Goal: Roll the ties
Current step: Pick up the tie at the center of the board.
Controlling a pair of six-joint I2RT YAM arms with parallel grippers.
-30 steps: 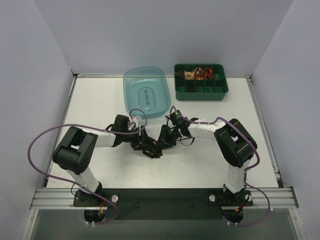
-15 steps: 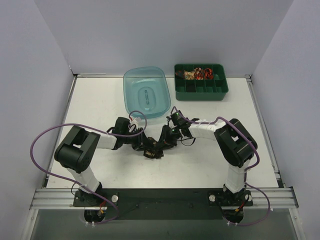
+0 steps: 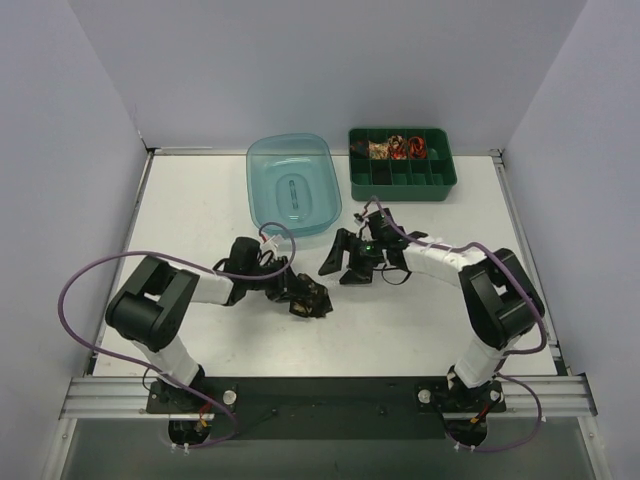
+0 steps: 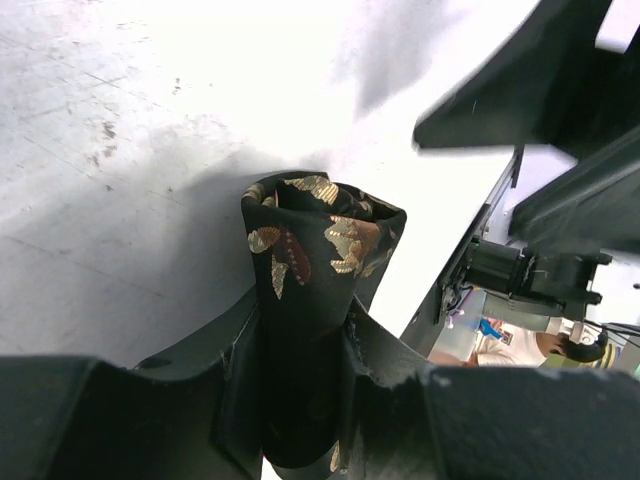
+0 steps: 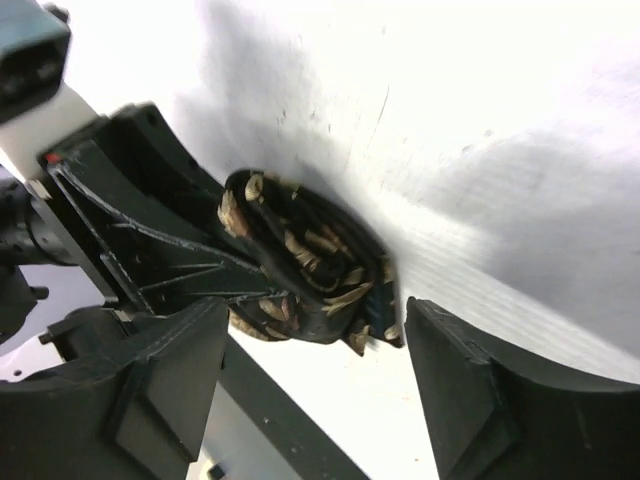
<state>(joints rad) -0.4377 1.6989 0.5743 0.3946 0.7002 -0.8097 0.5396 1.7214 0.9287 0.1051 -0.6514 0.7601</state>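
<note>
**A:** What is found around the blue tub (image 3: 252,180) on the white table (image 3: 180,210)?

**B:** Just to the right of the tub, a green divided tray (image 3: 400,191) is set. Its back compartments are filled with small red and beige coils (image 3: 395,148), though the exact number cannot be made out. An oval mark is seen through the tub's own floor, and whether it is a loose thing cannot be told.

**A:** And the claws?

**B:** In front of the tub, the left gripper (image 3: 305,297) is pressed onto a rolled black tie (image 4: 305,290). The roll is pinched at its lower part between both fingers, and its gold-patterned end is left sticking out over the table. The right gripper (image 3: 343,262) is held nearer the tub's front right corner. Its fingers are spread wide and nothing is gripped. It is kept apart from the roll, which is faced end-on from its wrist view.
</note>
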